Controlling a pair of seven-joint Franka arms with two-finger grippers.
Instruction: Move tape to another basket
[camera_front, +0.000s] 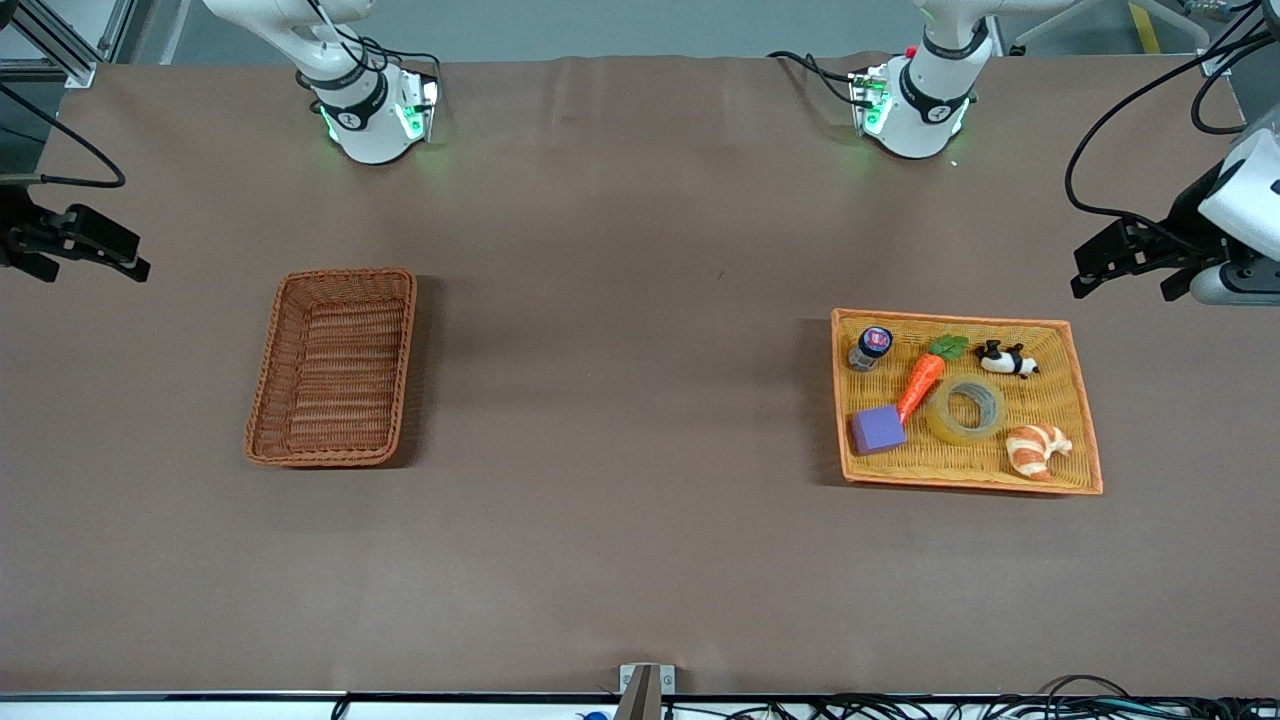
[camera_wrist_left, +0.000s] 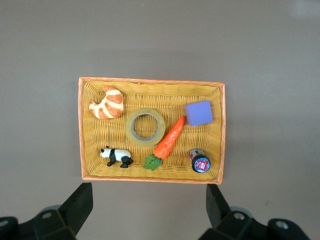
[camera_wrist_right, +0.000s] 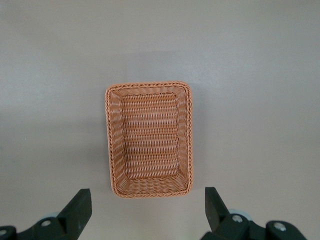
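Note:
The tape (camera_front: 966, 409), a yellowish translucent ring, lies flat in the shallow yellow-orange tray (camera_front: 950, 320) between a toy carrot and a croissant. It also shows in the left wrist view (camera_wrist_left: 145, 126). The reddish-brown basket (camera_front: 335, 367) stands empty toward the right arm's end, and also shows in the right wrist view (camera_wrist_right: 149, 140). My left gripper (camera_front: 1122, 290) hangs open and empty high over the table at the left arm's end, looking down on the tray (camera_wrist_left: 150, 80). My right gripper (camera_front: 95, 272) hangs open and empty high over the table at the right arm's end.
The tray also holds a toy carrot (camera_front: 922, 378), a purple block (camera_front: 877, 430), a small capped bottle (camera_front: 870, 347), a toy panda (camera_front: 1006, 358) and a croissant (camera_front: 1036, 447). Cables run along the table edge nearest the front camera (camera_front: 900, 705).

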